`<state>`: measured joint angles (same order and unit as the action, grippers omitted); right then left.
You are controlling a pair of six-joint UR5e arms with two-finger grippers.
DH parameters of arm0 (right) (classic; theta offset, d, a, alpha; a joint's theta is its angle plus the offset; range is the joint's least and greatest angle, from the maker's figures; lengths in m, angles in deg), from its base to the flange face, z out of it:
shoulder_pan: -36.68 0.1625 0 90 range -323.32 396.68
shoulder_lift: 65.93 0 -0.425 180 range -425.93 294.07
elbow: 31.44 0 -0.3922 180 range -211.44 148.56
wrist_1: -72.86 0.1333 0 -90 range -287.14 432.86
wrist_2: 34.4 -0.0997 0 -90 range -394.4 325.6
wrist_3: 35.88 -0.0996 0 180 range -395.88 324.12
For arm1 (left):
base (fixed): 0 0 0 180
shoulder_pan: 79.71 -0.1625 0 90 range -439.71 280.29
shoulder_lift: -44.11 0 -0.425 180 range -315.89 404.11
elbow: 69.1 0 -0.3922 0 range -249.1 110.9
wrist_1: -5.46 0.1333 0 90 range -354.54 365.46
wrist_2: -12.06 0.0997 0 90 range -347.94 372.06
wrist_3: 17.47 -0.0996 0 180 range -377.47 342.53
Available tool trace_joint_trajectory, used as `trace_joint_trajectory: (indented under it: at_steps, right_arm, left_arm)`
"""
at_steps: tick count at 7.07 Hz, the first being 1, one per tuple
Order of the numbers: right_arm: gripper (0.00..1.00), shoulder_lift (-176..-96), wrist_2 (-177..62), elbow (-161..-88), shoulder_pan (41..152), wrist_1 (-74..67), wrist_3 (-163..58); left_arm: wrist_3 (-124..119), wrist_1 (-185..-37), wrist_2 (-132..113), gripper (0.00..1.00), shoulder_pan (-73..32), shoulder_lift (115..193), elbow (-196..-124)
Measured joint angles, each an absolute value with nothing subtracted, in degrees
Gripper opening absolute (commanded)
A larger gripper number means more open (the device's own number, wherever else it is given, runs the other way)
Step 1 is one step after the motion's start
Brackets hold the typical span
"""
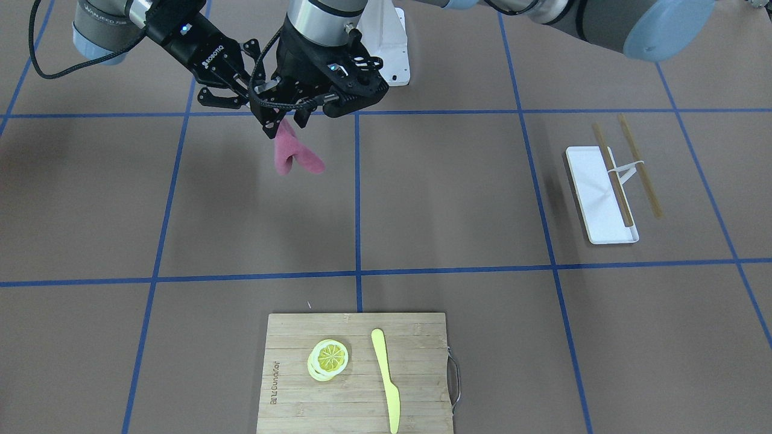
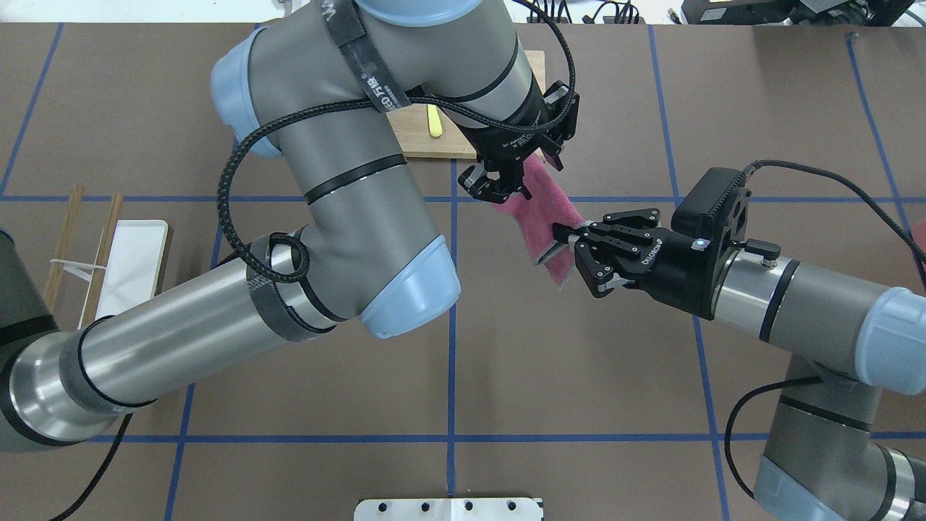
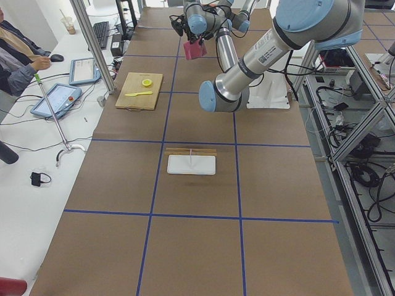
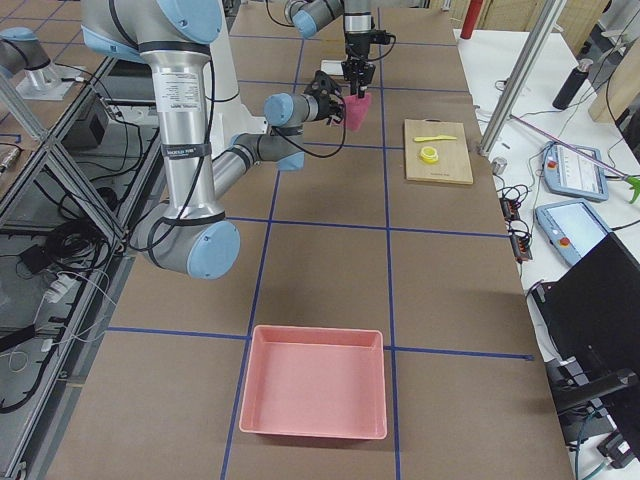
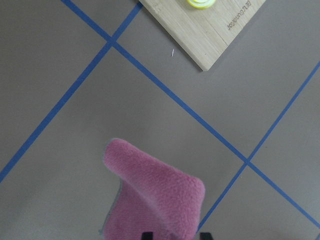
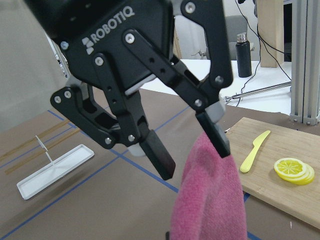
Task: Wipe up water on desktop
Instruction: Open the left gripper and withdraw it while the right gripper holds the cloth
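A pink cloth (image 1: 292, 158) hangs in the air over the brown desktop (image 1: 452, 199) with blue tape lines. My right gripper is shut on the cloth's top edge. My left gripper shows in the overhead view (image 2: 499, 189) and the right wrist view (image 6: 192, 157). The cloth shows in the overhead view (image 2: 546, 217), the left wrist view (image 5: 155, 200) and the right wrist view (image 6: 212, 195). My left gripper is open beside the cloth, with one fingertip at the cloth's edge. I see no water on the desktop.
A bamboo cutting board (image 1: 356, 374) holds lemon slices (image 1: 329, 358) and a yellow knife (image 1: 386, 380). A white tray (image 1: 594, 193) with wooden sticks (image 1: 639, 166) lies on my left side. A pink bin (image 4: 315, 380) stands far to my right.
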<state>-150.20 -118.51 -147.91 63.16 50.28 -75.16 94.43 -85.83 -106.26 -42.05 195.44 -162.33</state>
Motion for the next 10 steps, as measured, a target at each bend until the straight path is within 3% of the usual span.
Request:
trace_joint_trajectory:
  at_steps: [5, 7, 10]
  right_arm:
    - [0.00, -165.7, -116.9, -150.4, 68.3, 50.1, -82.2]
    - [0.00, -168.9, -130.2, -146.0, 82.3, 49.9, -83.9]
    - [0.00, -168.0, -164.9, -131.9, 115.9, 49.2, -74.5]
  left_arm:
    - [82.8, -85.6, -106.5, 0.97, -30.4, 179.1, -178.0]
    - [73.2, -85.5, -109.1, 0.97, -26.0, 172.5, -179.3]
    - [57.6, -85.6, -116.4, 0.97, -18.2, 162.3, -180.1]
